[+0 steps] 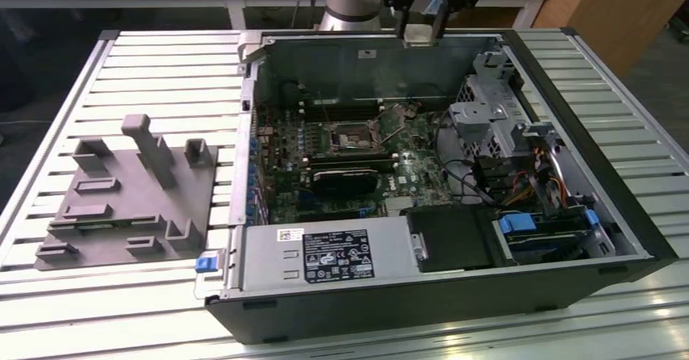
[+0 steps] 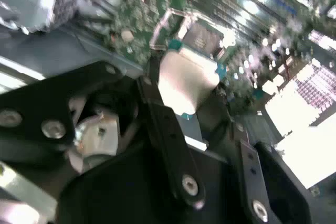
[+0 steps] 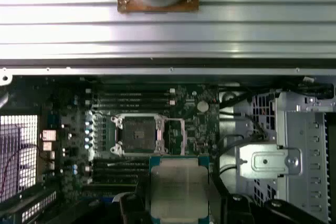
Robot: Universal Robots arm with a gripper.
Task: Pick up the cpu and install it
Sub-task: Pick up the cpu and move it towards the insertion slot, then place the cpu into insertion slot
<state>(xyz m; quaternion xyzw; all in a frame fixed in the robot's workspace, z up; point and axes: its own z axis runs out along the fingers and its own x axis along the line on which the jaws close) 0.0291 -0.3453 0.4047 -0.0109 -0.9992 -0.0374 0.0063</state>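
The cpu (image 3: 178,186) is a flat square chip with a silvery top plate, and my gripper (image 3: 176,202) is shut on it, one dark finger (image 3: 132,207) on each side. In the second wrist view the cpu (image 2: 186,80) sits between the black fingers (image 2: 157,108) of the gripper (image 2: 186,103), hanging above the green motherboard. The open dark socket (image 3: 139,135) with its metal frame lies on the board just beyond the chip. In the exterior view the gripper (image 1: 423,13) hangs high over the rear wall of the open computer case (image 1: 560,126), above the socket (image 1: 350,134).
A grey fixture plate (image 1: 124,207) with upright blocks lies on the slatted table at the exterior view's left. Inside the case are a drive cage (image 1: 490,110), cables (image 1: 538,182), a power supply (image 1: 323,255) and a black card (image 1: 344,178) below the socket.
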